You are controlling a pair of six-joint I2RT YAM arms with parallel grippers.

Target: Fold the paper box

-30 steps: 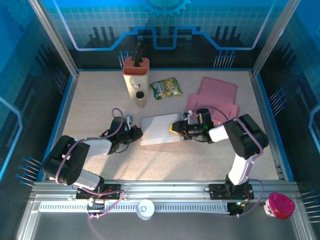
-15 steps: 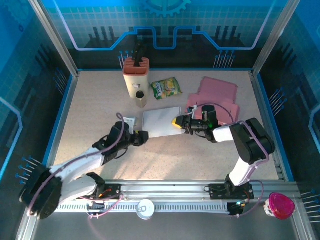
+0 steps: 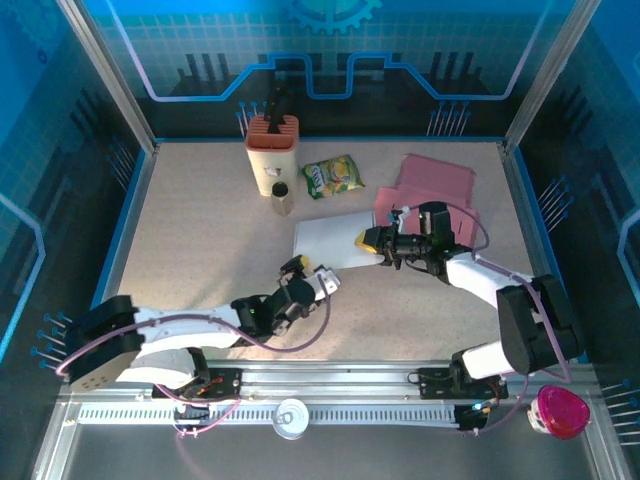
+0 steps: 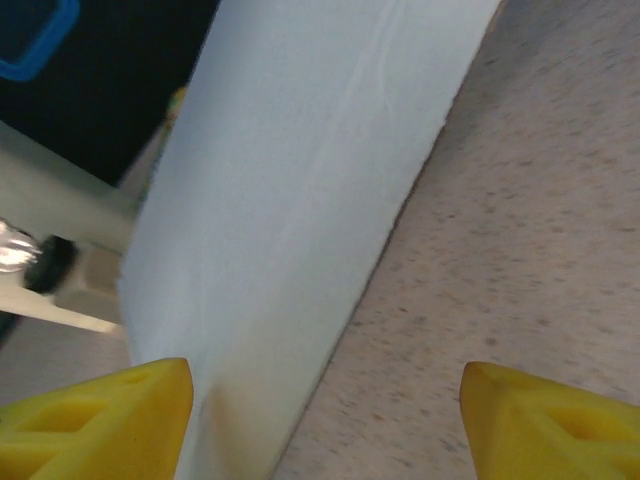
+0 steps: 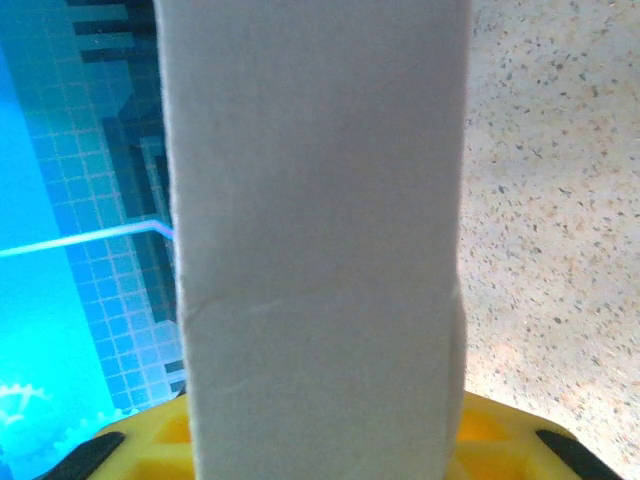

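Step in hand: I judge the folding is at an early stage, with the white paper box [image 3: 335, 240] not yet formed into a box.
Paper box: mid-tabletop [image 3: 200, 230], near side lifted, just in front of the pink sheets [image 3: 432, 190].
Right pincer [image 3: 372, 240]: closed on the box's right edge; my wrist view shows the panel rising straight out of my yellow pads [image 5: 300, 445].
Left pincer [image 3: 312, 276]: spread wide, holding nothing, near the box's front-left corner (the white panel looms just ahead).
Next move: probably bring the left pincer onto the free edge and press a crease while the right one holds firm.
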